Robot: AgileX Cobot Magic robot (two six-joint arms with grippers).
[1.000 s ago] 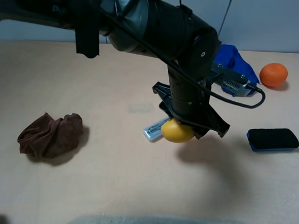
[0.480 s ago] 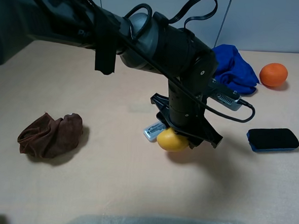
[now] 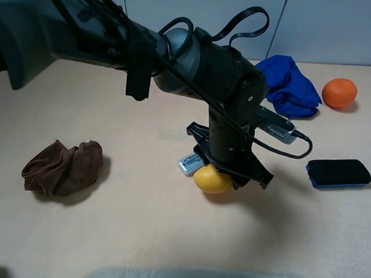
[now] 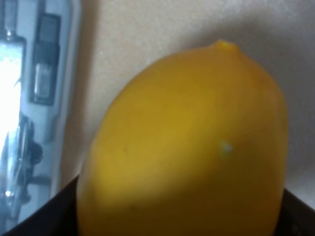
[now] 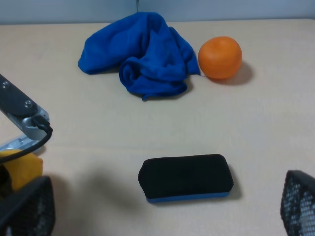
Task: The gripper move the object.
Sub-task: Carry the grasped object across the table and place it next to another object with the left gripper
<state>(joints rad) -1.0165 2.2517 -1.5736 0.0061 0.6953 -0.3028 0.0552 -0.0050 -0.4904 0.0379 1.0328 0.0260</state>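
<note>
Step in hand, as I read it: carry-and-place. The left end effector [image 3: 220, 176] is clamped on the lemon [image 3: 211, 180], with the arm reaching across to the middle of the counter [image 3: 136, 230]. The lemon sits between the jaws, pinched at its upper part, most of its body hanging below and to the left of them. In the left wrist view it fills the frame [image 4: 187, 142], with dark jaw edges just showing at the corners, so the grip looks firm. It's very low over the counter, its shadow tight beneath; I can't tell if it touches. A small clear case [image 3: 190, 161] lies just beside it on the far-left side, maybe touching. If this is the drop spot, next move is a short descent until contact is sure, then open and lift straight up; risk is the lemon rolling into the case on release. The right end effector [image 5: 162, 211] is spread wide, holding nothing, looking over the black eraser [image 5: 186, 177], blue cloth [image 5: 140, 51] and orange [image 5: 220, 57], all well right of the lemon. The brown cloth [image 3: 62, 167] is well to the left.
</note>
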